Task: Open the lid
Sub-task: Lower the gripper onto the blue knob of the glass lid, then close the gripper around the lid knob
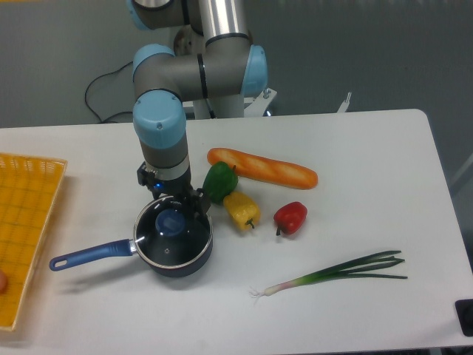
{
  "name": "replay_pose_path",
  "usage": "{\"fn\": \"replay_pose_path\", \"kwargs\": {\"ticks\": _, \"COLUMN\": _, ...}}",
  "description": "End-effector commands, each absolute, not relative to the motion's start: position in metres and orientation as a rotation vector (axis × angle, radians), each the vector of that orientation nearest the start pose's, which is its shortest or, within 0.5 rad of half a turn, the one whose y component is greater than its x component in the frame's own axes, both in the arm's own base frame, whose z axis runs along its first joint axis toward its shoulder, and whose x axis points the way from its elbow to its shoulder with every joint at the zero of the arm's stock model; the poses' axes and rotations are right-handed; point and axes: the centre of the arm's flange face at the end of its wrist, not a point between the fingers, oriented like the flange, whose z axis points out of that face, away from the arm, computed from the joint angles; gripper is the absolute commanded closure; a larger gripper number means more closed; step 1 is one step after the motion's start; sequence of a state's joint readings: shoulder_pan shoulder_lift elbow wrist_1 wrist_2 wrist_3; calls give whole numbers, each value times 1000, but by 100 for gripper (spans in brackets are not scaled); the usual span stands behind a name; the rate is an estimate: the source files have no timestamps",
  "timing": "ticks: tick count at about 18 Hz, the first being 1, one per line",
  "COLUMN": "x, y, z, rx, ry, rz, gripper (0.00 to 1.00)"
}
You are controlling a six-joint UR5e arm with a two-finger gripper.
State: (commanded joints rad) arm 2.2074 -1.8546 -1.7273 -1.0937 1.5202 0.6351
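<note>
Lid [173, 234] seated on pan [174, 251], blue knob [171, 222] at centre, not yet lifted. Risks, as judged: off-centre descent strikes the glass instead of straddling the knob; weak pinch drops the lid; pan drags along if the rim sticks. Green pepper [219, 181] just right of the pan, yellow pepper [242, 209] beside it; sideways lift may knock them. Gripper [177, 201] above the pan's far rim, behind the knob, holding nothing visible. Fingers visible below the wrist: spread wide apart.
</note>
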Motion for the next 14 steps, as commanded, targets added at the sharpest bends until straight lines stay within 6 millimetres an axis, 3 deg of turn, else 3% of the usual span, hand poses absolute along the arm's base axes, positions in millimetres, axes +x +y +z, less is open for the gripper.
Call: {"fn": "replay_pose_path", "kwargs": {"ticks": 14, "x": -235, "y": 558, "z": 294, "rx": -3099, "ry": -23, "rz": -18, "gripper": 0}}
